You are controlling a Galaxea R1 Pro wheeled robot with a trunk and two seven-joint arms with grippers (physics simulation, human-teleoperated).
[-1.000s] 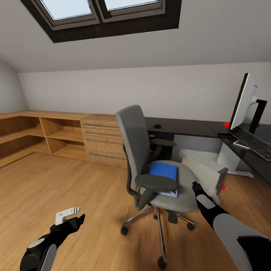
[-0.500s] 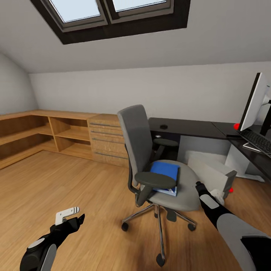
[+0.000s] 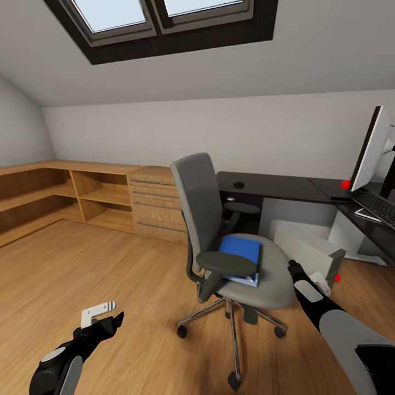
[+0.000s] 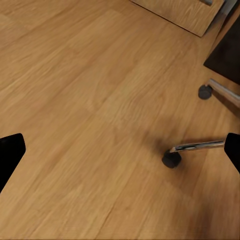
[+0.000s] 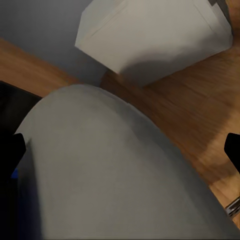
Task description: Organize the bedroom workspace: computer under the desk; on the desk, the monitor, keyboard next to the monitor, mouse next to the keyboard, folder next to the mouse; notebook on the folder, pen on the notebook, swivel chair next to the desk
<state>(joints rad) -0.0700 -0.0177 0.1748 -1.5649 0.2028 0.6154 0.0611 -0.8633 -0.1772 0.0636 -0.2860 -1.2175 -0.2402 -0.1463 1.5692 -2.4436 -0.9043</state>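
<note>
The grey swivel chair [image 3: 202,204] stands mid-room on the oak floor, apart from the black-topped desk [image 3: 274,186]. On its seat, behind the near armrest, lies the blue folder [image 3: 241,250]. The monitor [image 3: 368,149] and the keyboard [image 3: 378,205] are on the desk at the right edge. A light grey computer [image 3: 307,248] sits tilted on the floor by the desk. My right gripper [image 3: 292,266] is open at the seat's right edge, and the seat [image 5: 110,170] and the computer [image 5: 150,30] lie before it. My left gripper [image 3: 116,318] hangs open low over the floor, left of the chair.
Open oak shelves [image 3: 49,197] and an oak dresser [image 3: 156,203] line the far left wall. The chair's chrome base with its caster [image 4: 171,159] spreads over the floor near my left gripper [image 4: 120,152]. Small red marks show by the monitor [image 3: 345,184] and by the computer [image 3: 336,277].
The camera turned left a second ago, shifting the scene to the right. Since then my right gripper has slid slightly right along the seat edge. The left arm has not moved.
</note>
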